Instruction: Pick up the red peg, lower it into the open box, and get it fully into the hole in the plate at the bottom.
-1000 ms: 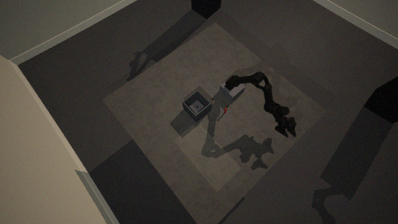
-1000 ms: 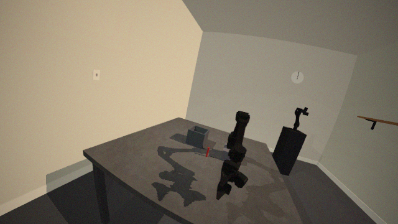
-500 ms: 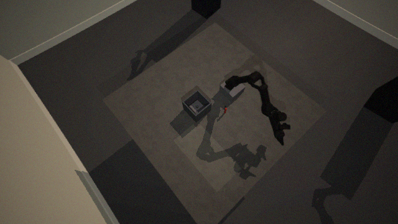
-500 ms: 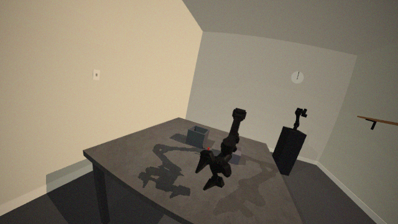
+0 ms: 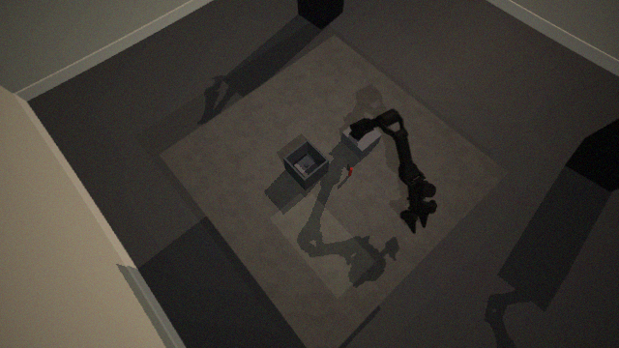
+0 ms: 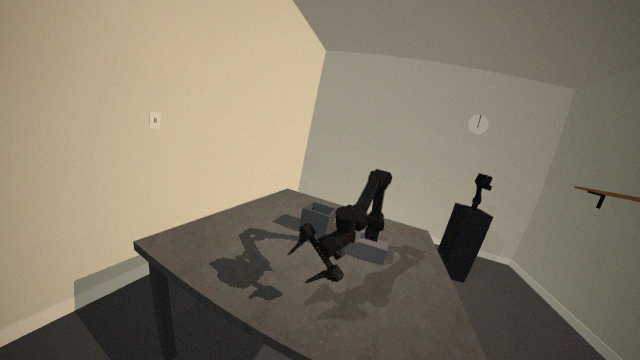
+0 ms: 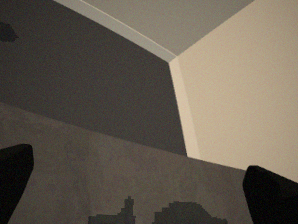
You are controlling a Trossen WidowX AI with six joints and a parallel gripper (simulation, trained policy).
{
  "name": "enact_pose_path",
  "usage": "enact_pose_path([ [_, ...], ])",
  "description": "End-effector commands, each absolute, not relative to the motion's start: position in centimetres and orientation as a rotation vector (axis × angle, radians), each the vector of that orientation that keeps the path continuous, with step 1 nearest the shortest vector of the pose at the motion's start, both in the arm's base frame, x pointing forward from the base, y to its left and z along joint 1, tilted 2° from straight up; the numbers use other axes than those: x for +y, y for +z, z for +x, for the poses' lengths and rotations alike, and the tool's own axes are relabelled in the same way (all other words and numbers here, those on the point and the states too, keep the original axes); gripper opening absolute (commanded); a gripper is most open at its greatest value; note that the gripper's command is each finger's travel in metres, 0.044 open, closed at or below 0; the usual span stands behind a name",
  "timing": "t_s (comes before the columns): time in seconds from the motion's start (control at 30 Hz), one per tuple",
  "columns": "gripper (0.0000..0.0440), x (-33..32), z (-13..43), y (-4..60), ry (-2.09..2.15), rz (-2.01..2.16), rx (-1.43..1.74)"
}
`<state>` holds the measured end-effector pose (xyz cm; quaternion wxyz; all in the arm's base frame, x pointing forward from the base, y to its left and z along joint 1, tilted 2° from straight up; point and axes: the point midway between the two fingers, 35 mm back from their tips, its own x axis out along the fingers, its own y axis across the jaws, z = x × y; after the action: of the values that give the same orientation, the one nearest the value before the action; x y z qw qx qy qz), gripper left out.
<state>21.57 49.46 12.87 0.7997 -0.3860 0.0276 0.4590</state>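
One table, one open box, one red peg, and seemingly two black pedestals.

Red peg, apparently upright, outside box

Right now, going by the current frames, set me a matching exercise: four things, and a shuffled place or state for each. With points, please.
1. red peg (image 5: 350,171)
2. open box (image 5: 316,175) (image 6: 316,220)
3. gripper (image 5: 420,227) (image 6: 306,260)
4. wall clock (image 6: 478,124)

A. fingers spread wide, nothing between them
B. round and pale, up on the grey wall
C. on the table, outside the box, between it and the gripper in the top view
D. grey-walled, standing on the table, its top uncovered

Pairs: 1-C, 2-D, 3-A, 4-B
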Motion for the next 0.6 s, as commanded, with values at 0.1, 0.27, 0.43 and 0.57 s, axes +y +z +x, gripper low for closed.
enact_pose_path([
  [0.1, 0.0440, 47.0, 24.7, 12.9, 0.898, -0.703, 0.218],
  [0.27, 0.0440, 44.6, 27.0, 12.9, 0.819, -0.595, 0.341],
  [0.43, 0.0440, 42.0, 29.0, 12.8, 0.733, -0.484, 0.458],
  [0.57, 0.0440, 39.9, 30.4, 12.7, 0.660, -0.393, 0.546],
])
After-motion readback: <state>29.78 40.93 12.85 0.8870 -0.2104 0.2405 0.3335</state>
